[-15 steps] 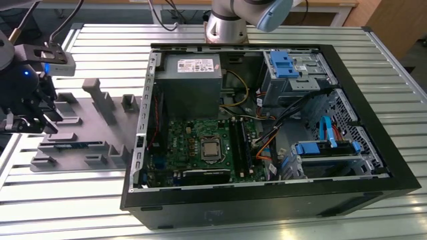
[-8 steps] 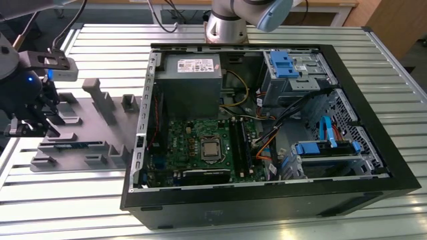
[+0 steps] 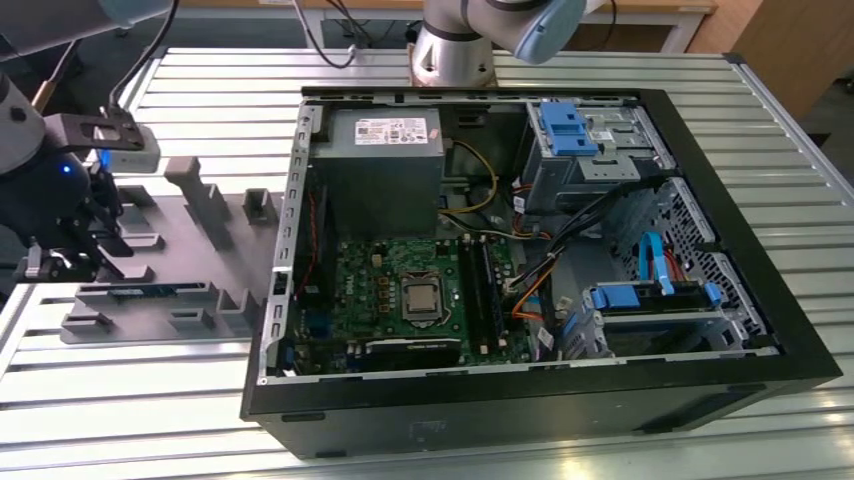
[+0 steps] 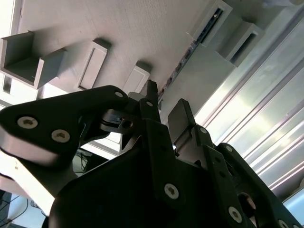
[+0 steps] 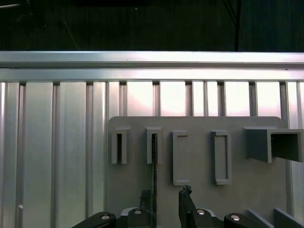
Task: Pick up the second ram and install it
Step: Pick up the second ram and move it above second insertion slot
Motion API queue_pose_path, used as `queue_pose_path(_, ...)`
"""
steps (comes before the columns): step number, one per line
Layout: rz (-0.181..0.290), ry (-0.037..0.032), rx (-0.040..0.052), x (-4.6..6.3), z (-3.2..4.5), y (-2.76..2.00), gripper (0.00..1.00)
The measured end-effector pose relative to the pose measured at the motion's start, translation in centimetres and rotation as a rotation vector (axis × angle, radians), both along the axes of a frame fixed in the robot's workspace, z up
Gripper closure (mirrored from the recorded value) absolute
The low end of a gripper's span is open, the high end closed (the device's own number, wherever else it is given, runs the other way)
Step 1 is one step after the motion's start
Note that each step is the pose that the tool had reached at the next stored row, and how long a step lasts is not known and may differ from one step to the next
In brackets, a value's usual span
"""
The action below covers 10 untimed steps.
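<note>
Ribbed metal tabletop (image 5: 57, 142) carries a grey holder tray (image 5: 237, 190); the gripper (image 5: 167, 203), fingers (image 5: 186, 206) spread, seemingly straddles the second ram (image 5: 154, 161).

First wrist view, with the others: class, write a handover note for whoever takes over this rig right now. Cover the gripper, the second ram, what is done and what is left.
Gripper: open, lined up with the second ram, which appears to run between its fingers; not closed on it.
Second ram: standing on edge in a slot of the grey holder tray, on the exterior view's left of the computer case.
Done: gripper positioned at the ram.
Left: the ram is not yet picked up and not yet installed on the motherboard.
</note>
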<state>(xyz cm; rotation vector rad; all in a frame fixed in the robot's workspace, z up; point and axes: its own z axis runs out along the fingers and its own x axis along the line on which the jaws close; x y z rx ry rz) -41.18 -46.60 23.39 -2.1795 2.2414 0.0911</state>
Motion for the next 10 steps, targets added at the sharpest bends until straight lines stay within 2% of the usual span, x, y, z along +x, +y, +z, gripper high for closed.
queue_pose_path(10, 0.000, 0.0000, -0.0001, 0.00, -0.34, -0.08, 0.63)
